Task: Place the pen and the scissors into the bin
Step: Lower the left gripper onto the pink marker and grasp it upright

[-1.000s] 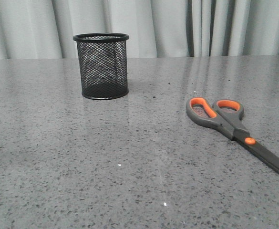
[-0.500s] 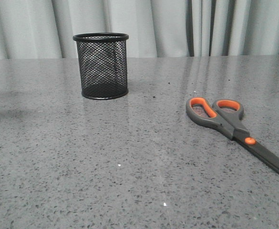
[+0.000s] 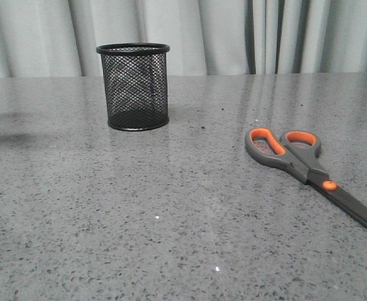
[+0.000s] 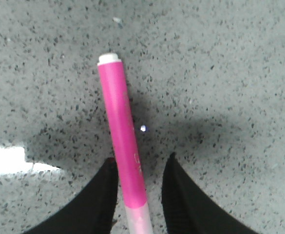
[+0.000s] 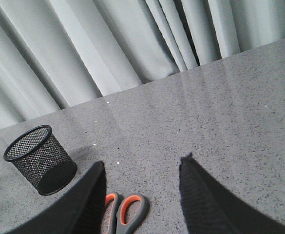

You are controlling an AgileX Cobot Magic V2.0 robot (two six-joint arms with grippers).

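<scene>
- Pink pen [image 4: 120,139] shows only in the left wrist view, standing out from between the two black fingers [image 4: 96,200] of the left pincer [image 4: 138,195]; the front view has no pen and no arm in it.
- Left pincer is open around the pen: one finger touches its side, while a narrow gap shows at the other.
- Pen's long axis runs straight out from the pincer, white tip [image 4: 108,58] at the far end, above the speckled grey tabletop [image 4: 230,73]; whether it touches the tabletop I cannot tell.
- Right wrist view shows the right pincer [image 5: 142,195] with fingers wide apart and nothing between them, held high over the tabletop.
- Scissors [image 5: 125,210] lie just beyond that pincer's fingertips, orange-lined loops pointing away from it; the black mesh bin [image 5: 40,158] stands further out and off to one side.
- Front view gives the scissors [image 3: 308,172] whole: flat on the tabletop, loops toward the bin [image 3: 134,86], long dark blades running to the near right edge.
- Against the frame one second back, bin and scissors lie as they did; a dim shadow [image 3: 7,135] still falls on the far left of the tabletop, a little further back than it was.
</scene>
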